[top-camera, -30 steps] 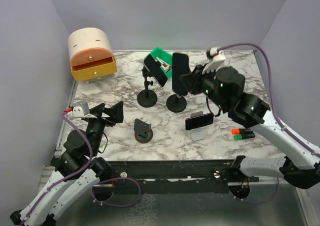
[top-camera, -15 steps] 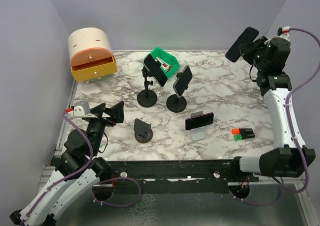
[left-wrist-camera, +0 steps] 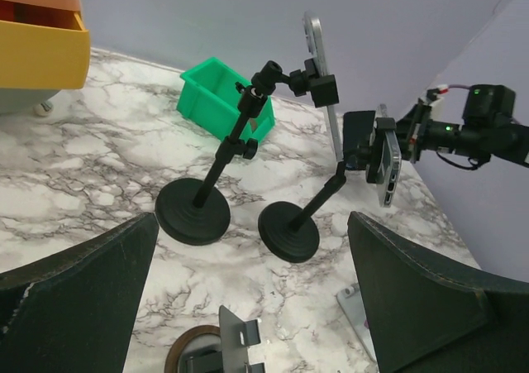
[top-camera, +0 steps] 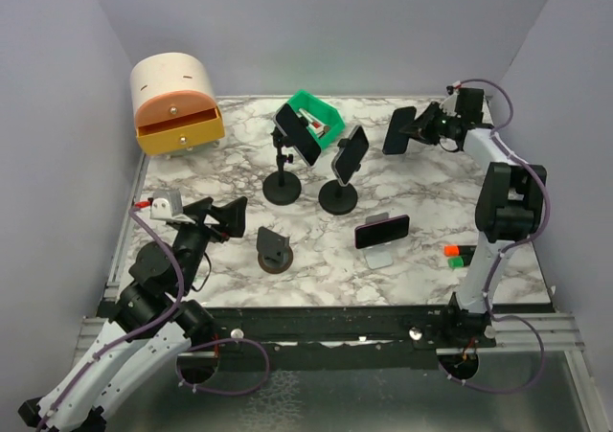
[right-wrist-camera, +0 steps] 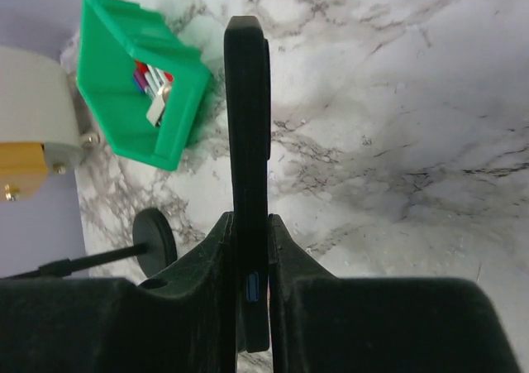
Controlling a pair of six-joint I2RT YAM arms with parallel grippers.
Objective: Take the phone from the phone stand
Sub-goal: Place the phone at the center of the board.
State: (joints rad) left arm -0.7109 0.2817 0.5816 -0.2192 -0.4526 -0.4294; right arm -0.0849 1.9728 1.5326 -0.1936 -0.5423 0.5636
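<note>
Found phone (top-camera: 398,130) clamped edgewise in right gripper (top-camera: 414,128), off the stand (top-camera: 337,198) and to its right, held above the far side of the table (top-camera: 431,193). Noted left gripper (top-camera: 228,216) spread wide, empty, at near left. Recorded green bin (top-camera: 330,114) behind the stand, second phone (top-camera: 297,132) on second stand (top-camera: 281,191).

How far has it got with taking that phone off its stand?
Done: a dark phone is off the stands, clamped in the right pincer near the back right of the table. In hand: it is held up, not yet set down. Left: putting it down. The two tall stands each hold another phone; the left pincer hangs open.
</note>
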